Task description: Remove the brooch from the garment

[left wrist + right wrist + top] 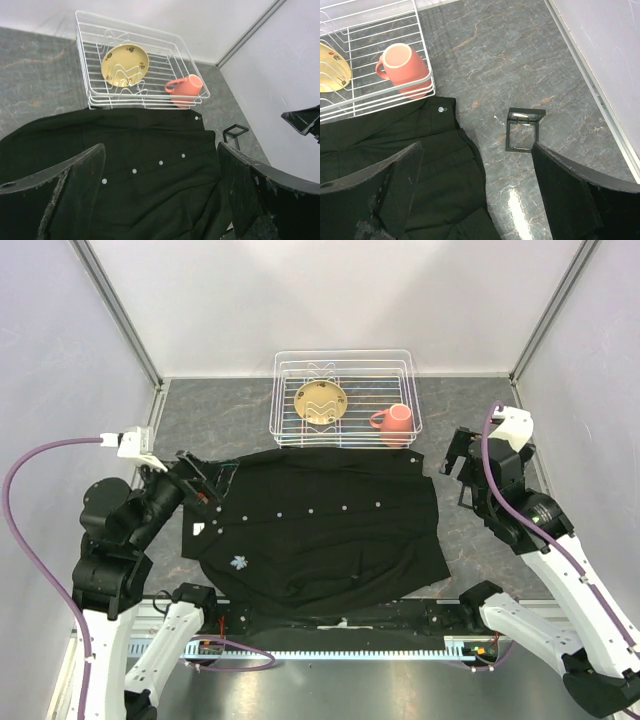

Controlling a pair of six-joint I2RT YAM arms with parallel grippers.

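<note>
The black garment (320, 530) lies spread flat on the table, with a row of small white buttons across its middle. The pale silvery-blue brooch (239, 562) is pinned near its front left. My left gripper (205, 483) is open and empty above the garment's left collar end, well behind the brooch. My right gripper (458, 465) is open and empty beyond the garment's right edge. The garment also shows in the left wrist view (150, 175) and the right wrist view (420, 170). The brooch is out of both wrist views.
A white wire rack (345, 400) at the back holds a yellow plate (320, 400) and a pink mug (393, 421). A small open black-framed box (522, 130) lies on the table right of the garment. Walls close in both sides.
</note>
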